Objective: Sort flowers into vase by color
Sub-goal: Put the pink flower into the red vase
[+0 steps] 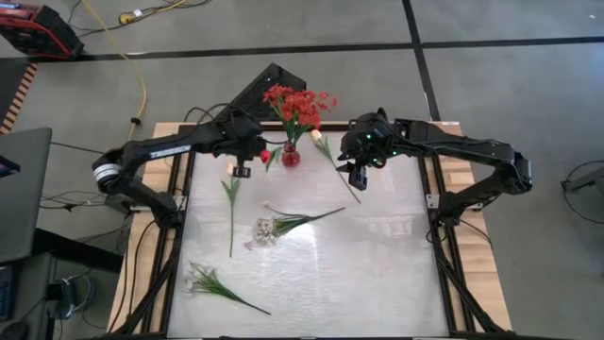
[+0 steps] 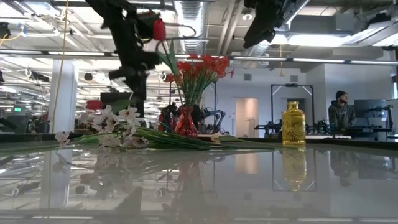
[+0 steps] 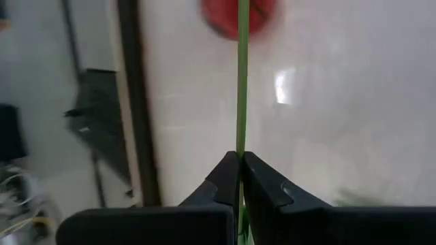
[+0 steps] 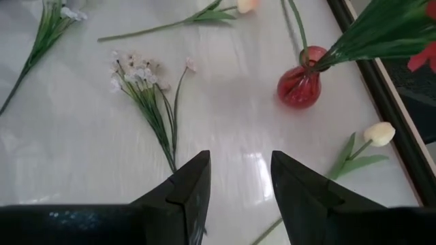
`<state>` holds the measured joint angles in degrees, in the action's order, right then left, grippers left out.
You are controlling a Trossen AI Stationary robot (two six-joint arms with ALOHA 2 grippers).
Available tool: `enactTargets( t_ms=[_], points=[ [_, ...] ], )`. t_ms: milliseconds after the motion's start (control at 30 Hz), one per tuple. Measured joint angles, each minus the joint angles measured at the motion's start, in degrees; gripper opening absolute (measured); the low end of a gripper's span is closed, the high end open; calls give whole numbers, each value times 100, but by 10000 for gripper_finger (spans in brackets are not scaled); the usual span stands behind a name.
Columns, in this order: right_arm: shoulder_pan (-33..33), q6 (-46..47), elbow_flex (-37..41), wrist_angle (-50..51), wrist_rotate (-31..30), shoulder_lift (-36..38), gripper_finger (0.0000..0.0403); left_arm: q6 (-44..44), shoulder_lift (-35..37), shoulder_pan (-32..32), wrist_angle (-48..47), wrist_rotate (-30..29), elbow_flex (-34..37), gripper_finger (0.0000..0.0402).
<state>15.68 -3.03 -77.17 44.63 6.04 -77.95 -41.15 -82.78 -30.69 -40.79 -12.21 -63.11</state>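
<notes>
- the left end effector (image 1: 247, 161) is hovering above the bench (image 1: 377, 283), just beside the red vase (image 1: 291, 156), pinching the thin green stem of a red tulip (image 1: 265, 156); in the left wrist view its fingers (image 3: 228, 178) are pressing together on that stem, which is running straight toward the vase's red blur (image 3: 235, 15).
- the red vase is already holding a bunch of red blossoms (image 1: 297, 102) near the bench's far edge, so the step in hand is looking like feeding this tulip in with them.
- to do it well, the arm should be keeping the stem upright, bringing its lower tip over the narrow neck, and lowering slowly so that the tip is not catching the rim or tipping the vase; letting go only once the stem is sitting among the others.
- the right end effector (image 1: 358, 175) is waiting on the vase's other side with its fingers spread and nothing between them.
- a cream tulip (image 4: 378, 133), two sprays of white blossoms (image 1: 269, 229) and (image 1: 203, 279), and one more stem (image 1: 231, 203) are lying flat on the bench, not yet sorted.
- a yellow vase (image 2: 293, 124) is showing only in the low view.
- no brand, label or writing is readable on any of these things.
</notes>
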Motion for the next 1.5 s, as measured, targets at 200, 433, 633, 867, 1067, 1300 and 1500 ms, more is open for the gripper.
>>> enactTargets(
  t_ms=[200, 433, 633, 867, 1067, 1300, 1500],
  points=[
    [-109, -34, 0, -59, 3, 0, 179, 334, 984, 144, -415, 26, 0, 0],
    [-347, -184, 0, -114, 7, 0, 179, 663, 2017, 573, -1088, 1190, 0, 0],
    [-437, -245, 2, -851, 7, 0, 179, 1657, 2683, 953, -580, 2352, 0, 0],
    [-764, -1501, 2, -1996, 7, -1, 179, 6006, 3134, 1003, 1068, 3127, -11, 0],
    [-1193, -4230, 2, -3028, 4, -4, 179, 8914, 2987, 1246, 2356, 3494, -11, 0],
    [-1552, -6896, 2, -4525, -340, -23, 179, 10059, 2643, 1729, 3708, 3123, -9, 0],
    [-1565, -8233, 2, -5363, -714, -285, 179, 10487, 2301, 1923, 4029, 2904, -9, 0]
  ],
)
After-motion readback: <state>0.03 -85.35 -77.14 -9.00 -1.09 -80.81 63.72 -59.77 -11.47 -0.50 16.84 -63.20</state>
